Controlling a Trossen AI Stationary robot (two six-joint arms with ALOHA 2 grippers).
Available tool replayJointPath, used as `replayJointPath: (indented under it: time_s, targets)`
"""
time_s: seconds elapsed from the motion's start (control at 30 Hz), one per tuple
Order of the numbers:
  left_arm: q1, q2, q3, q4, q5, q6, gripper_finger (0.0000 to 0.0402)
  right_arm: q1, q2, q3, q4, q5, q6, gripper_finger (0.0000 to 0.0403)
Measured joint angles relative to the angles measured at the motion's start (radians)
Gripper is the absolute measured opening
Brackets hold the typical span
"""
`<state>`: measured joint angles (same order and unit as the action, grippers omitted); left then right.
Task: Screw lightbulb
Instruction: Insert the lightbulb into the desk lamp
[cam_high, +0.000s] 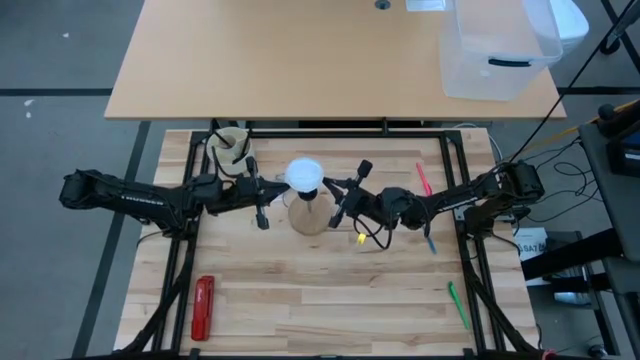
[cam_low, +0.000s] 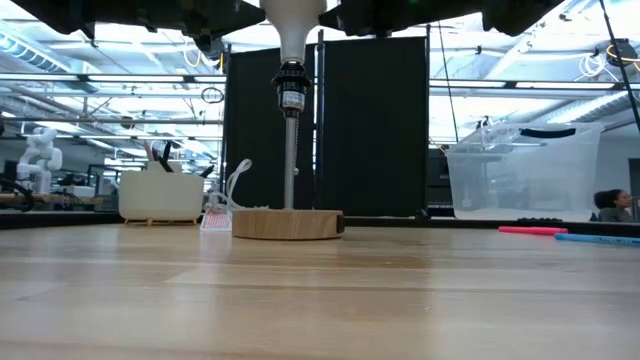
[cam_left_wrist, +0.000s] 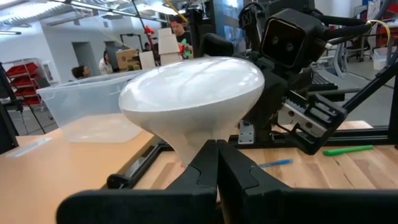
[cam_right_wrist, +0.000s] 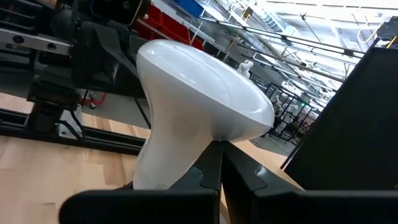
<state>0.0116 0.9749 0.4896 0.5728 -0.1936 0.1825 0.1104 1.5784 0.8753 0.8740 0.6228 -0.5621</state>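
We see both claws clenched, the fingers pressed together with no gap and nothing between them. The left gripper (cam_left_wrist: 217, 163) points its closed tips at the neck of the lightbulb (cam_high: 304, 176), directly ahead of it and very near; whether they touch we cannot tell. The right gripper (cam_right_wrist: 222, 163) comes from the opposite side, its closed tips right under the rim of the dome. The lightbulb is smooth, white and mushroom-shaped, a broad flat dome narrowing to a neck. It stands upright between the two claws, in the black socket (cam_low: 291, 95) on a thin metal rod above a round wooden disc (cam_low: 287, 222), on the pale plank table (cam_high: 330, 290).
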Motion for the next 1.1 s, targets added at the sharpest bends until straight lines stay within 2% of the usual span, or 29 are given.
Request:
replayJointPath:
  time_s: [0.7, 0.93, 1.1]
  targets:
    - [0.023, 0.0, 0.0, -0.045, -0.002, -0.021, 0.0, 0.033, 0.0, 0.0, -0.018, 0.058, -0.019, 0.0]
    - [-0.013, 0.0, 0.0, -0.063, -0.002, -0.024, 0.0, -0.004, 0.0, 0.0, -0.033, 0.059, -0.087, 0.0]
    - [-0.02, 0.0, 0.0, -0.062, 0.036, -0.024, 0.0, -0.04, 0.0, 0.0, -0.059, 0.024, -0.11, 0.0]
